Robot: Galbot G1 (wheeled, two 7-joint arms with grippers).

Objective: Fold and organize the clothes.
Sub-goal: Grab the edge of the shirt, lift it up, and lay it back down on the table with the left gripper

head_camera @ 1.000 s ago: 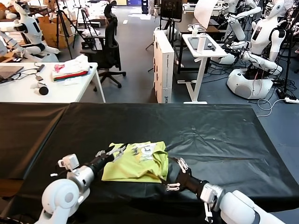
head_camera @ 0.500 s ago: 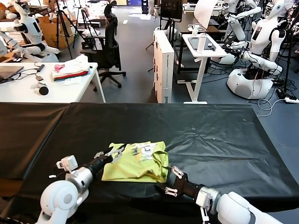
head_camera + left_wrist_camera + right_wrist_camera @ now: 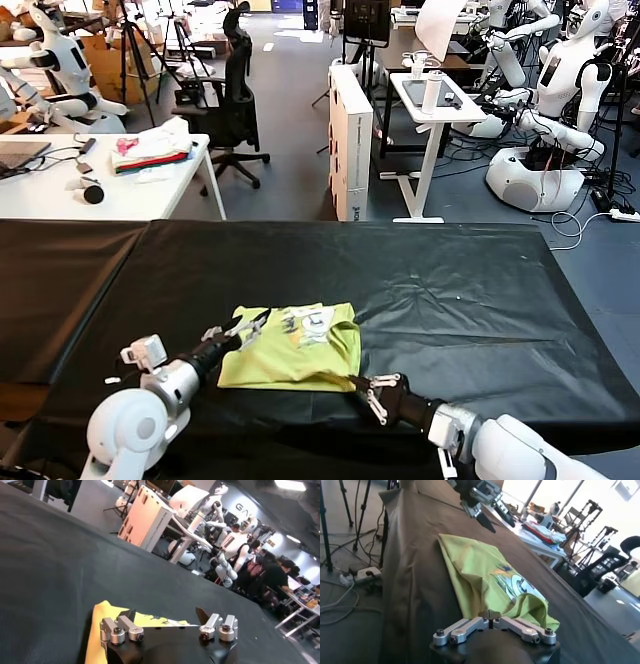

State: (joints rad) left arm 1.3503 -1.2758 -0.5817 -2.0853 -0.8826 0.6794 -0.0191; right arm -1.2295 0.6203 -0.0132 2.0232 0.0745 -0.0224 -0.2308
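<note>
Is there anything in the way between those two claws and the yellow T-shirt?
Nothing visible. The left gripper sits open at the lime-yellow T-shirt's left edge, and the right gripper is shut at its near right corner on the black table cover.

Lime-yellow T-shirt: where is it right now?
Head view: the lime-yellow T-shirt lies folded on the black table cover, near edge, between the open left gripper and the shut right gripper.

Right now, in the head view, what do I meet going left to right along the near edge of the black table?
Left gripper, open at the shirt's left edge → lime-yellow T-shirt → right gripper, shut at the shirt's near right corner → bare black tablecloth.
</note>
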